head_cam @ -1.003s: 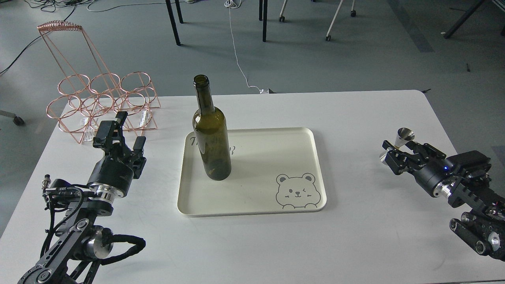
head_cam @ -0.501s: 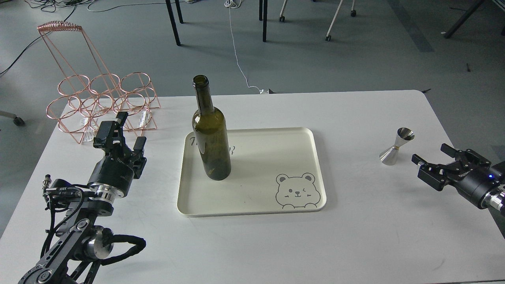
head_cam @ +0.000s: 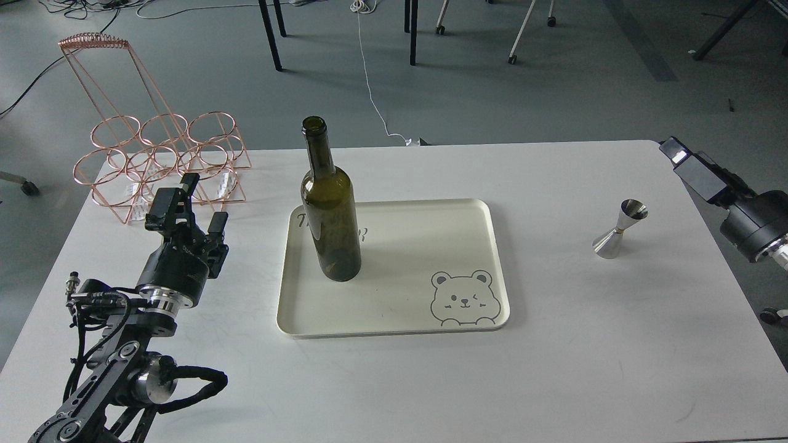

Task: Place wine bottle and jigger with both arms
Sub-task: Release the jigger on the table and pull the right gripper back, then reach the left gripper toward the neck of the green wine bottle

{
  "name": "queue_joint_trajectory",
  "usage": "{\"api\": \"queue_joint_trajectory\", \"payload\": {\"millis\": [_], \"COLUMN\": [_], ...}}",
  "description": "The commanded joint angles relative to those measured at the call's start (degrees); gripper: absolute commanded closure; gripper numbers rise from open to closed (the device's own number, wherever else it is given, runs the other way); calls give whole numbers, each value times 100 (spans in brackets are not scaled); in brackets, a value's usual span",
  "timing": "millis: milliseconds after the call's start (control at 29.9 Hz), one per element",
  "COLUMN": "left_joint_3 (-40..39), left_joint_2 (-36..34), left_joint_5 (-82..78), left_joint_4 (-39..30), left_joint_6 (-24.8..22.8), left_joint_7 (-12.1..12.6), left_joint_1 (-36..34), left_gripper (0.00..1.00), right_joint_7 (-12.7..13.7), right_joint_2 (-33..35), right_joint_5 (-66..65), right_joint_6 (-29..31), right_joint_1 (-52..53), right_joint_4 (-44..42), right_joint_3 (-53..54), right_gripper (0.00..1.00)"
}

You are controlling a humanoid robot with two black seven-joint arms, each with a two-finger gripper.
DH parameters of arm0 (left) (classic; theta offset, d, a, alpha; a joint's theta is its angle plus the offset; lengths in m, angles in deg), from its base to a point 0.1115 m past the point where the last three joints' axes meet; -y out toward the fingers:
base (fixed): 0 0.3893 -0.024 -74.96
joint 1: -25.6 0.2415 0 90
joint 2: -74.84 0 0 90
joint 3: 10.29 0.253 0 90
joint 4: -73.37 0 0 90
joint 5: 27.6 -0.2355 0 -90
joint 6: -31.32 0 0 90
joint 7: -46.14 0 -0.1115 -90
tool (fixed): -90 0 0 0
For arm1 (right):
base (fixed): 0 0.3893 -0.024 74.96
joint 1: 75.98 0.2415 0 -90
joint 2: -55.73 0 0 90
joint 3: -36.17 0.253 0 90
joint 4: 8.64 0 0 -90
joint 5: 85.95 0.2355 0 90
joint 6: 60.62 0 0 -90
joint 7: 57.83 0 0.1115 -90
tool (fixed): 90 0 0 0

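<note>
Bottle on the tray, jigger alone on the table, both my grippers empty.

The wine bottle (head_cam: 329, 212) stands upright in the left part of the cream bear-print tray (head_cam: 486, 271). The jigger (head_cam: 620, 229) stands upright on the white table (head_cam: 554, 381), well right of the tray. My left gripper (head_cam: 200, 206) hovers between the copper wire rack (head_cam: 157, 160) and the tray, fingers parted, holding nothing. My right gripper (head_cam: 692, 165) sits at the table's right edge, apart from the jigger; I can't tell how wide its fingers stand.

Wine bottle (head_cam: 330, 209) upright on tray (head_cam: 394, 329), jigger (head_cam: 620, 228) apart.
</note>
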State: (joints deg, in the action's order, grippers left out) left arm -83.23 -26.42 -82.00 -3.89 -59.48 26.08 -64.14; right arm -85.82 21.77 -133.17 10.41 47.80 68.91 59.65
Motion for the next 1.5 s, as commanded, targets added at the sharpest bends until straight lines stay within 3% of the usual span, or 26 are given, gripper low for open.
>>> {"api": "queue_joint_trajectory", "payload": {"millis": [0,334,501,535,568,635,735,836,1137,1270,1471], "left_joint_3": [0,-18,-26,-26,-18,0,0,-9,9,17,368], "left_joint_2": [-34,-78,-262,-263,-454,-727,-1202,-1589,-2328,-2389,-2697], "left_joint_5": [0,9,9,9,0,-26,-236,-1287,-5297,-5844,-6547], "left_joint_4": [1,1,-61,-61,-200,-403,-667,-816,-1089,-1107,-1230], "left_joint_6": [1,1,1,1,-7,-147,-542,-596,-535,-184,-166], "left_joint_7": [-173,-314,-780,-780,-794,-794,-794,-794,-794,-794,-794], "left_joint_1": [0,18,35,35,35,44,44,-8,-553,-869,-1256], "left_gripper": [2,2,2,2,2,2,2,2,2,2,2], "right_joint_7": [-1,-1,-1,-1,-1,-1,-1,-1,-1,-1,-1], "right_joint_2": [-689,-2325,-2677,-2677,-2677,-2660,-2633,-2651,-2695,-2695,-2695], "right_joint_5": [1696,3509,4134,4134,4247,4310,4301,4301,4248,4231,4222], "right_joint_6": [647,2107,3415,3417,4200,4696,4696,4696,4696,4696,4696], "right_joint_1": [462,481,287,287,209,155,129,67,15,-38,-29], "right_joint_4": [-151,-583,-1469,-1470,-1845,-2146,-2419,-2569,-2569,-2569,-2578], "right_joint_3": [8,-54,-98,-98,-98,-89,-98,-98,-98,-89,-89], "right_gripper": [3,3,2,2,2,2,2,2,2,2,2]}}
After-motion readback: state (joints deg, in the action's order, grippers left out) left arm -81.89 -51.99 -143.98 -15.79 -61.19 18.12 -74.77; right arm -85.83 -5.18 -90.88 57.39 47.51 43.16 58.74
